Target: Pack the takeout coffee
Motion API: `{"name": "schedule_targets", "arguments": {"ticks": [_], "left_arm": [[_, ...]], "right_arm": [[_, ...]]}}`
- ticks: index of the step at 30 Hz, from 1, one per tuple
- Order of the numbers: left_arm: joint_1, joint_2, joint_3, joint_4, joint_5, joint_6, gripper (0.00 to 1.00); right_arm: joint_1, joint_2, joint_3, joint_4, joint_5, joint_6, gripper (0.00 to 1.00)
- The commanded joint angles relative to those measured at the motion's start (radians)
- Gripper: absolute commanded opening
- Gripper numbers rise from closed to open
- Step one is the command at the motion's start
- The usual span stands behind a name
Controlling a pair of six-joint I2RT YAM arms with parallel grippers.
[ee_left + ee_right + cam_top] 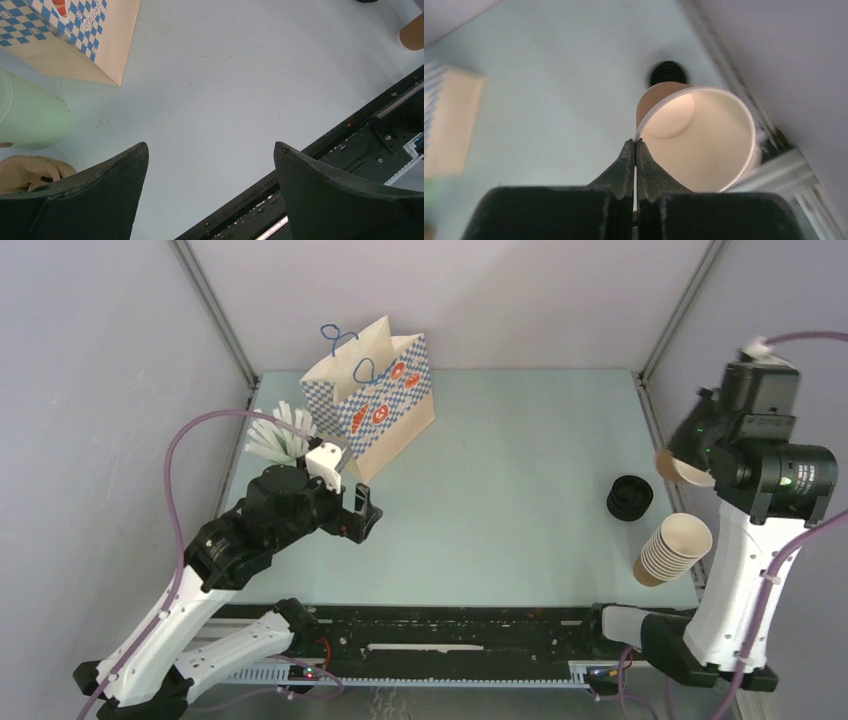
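Right gripper (635, 144): jaws are pressed together on the rim of a lidless paper cup (704, 140), with the thin wall pinched between the tips. The cup is held raised and tipped on its side at the right edge of the top view, over the table (500, 440). Left gripper (210, 147): jaws are spread wide with nothing between them, held raised at centre left near the checkered bag (385, 405).

No assembled takeout coffee is seen. The held cup is open-mouthed. A round black lid (630, 497) is set on the table at right, just above the stack of cups (672, 548). No cup sits beneath that lid.

Risks, as judged:
- The rim could be creased or ovalled by the pinch, and a lid would then be seated badly.
- With only one side gripped, the cup could be swung or slipped out.
- The bag mouth is narrow and folded, so it could be snagged or toppled if not steadied.

Materials:
- Cup: tan paper outside, pale smooth lining, rolled white rim, tapered.
- Lid: matte black plastic.
- Bag: stiff kraft paper, blue-white check, blue cord handles.
- Table: pale, smooth.
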Motion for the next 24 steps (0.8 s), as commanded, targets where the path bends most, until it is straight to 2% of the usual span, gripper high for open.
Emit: {"name": "schedule_targets", "arguments": {"ticks": [1,3,7,11,16,20,24], "left_arm": [[-0.007,0.015,0.031,0.030,-0.020,-0.037,1.00],[-0.006,0.023,0.038,0.037,-0.023,-0.080,1.00],[-0.007,0.027,0.086,0.015,-0.051,-0.169,1.00],[-0.006,0.038,0.201,-0.093,-0.096,-0.172,1.00],[-0.004,0.128,0.390,-0.221,-0.097,-0.151,1.00],[-0.005,0.089,0.381,-0.193,-0.104,-0.206,1.00],[-0.004,0.057,0.376,-0.204,-0.110,-0.215,1.00]], "right_arm": [[0.330,0.099,0.005,0.090,-0.049,-0.007,0.00],[0.471,0.130,-0.088,0.157,-0.016,-0.015,0.00],[0.697,0.151,-0.375,0.352,0.016,-0.042,0.00],[0.844,0.222,-0.592,0.549,0.027,0.009,0.00],[1.021,0.395,-0.605,0.614,0.085,0.040,0.00],[1.085,0.494,-0.582,0.636,0.090,0.021,0.00],[1.094,0.495,-0.621,0.701,0.060,0.047,0.00]]}}
